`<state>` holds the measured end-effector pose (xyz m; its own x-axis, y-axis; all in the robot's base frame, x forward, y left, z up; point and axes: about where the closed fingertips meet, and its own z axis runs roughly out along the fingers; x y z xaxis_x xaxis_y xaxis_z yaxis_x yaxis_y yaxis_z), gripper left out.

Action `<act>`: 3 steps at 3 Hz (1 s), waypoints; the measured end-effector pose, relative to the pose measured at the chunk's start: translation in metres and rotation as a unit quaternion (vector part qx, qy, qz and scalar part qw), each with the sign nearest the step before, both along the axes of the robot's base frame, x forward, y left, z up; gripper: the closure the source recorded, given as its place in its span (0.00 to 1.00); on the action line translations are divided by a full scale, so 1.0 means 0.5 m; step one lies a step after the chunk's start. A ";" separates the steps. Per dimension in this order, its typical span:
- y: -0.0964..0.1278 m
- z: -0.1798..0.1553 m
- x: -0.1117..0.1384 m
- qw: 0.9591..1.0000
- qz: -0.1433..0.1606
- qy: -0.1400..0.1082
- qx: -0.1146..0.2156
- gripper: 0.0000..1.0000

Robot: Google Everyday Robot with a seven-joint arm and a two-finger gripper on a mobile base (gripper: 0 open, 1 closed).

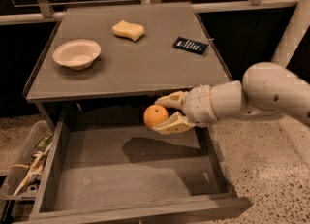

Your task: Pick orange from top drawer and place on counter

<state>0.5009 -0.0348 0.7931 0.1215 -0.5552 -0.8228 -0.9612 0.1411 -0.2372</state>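
The orange [155,116] is held between my gripper's two pale fingers, lifted above the open top drawer [121,179] and just below the front edge of the counter [135,68]. My gripper [163,113] comes in from the right on a white arm and is shut on the orange. The drawer's flat grey bottom shows only the arm's shadow.
On the counter sit a white bowl [77,54] at the left, a pale yellow sponge [128,30] at the back and a dark flat packet [190,45] at the right. A clear plastic bin of clutter [22,174] stands on the floor left of the drawer.
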 end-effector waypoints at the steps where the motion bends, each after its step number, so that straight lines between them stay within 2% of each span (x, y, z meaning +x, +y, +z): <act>1: -0.022 0.117 0.011 0.999 0.015 -0.037 -0.013 1.00; 2: -0.033 0.218 0.061 0.998 0.022 -0.063 -0.019 1.00; 3: -0.033 0.217 0.060 0.998 0.022 -0.063 -0.019 1.00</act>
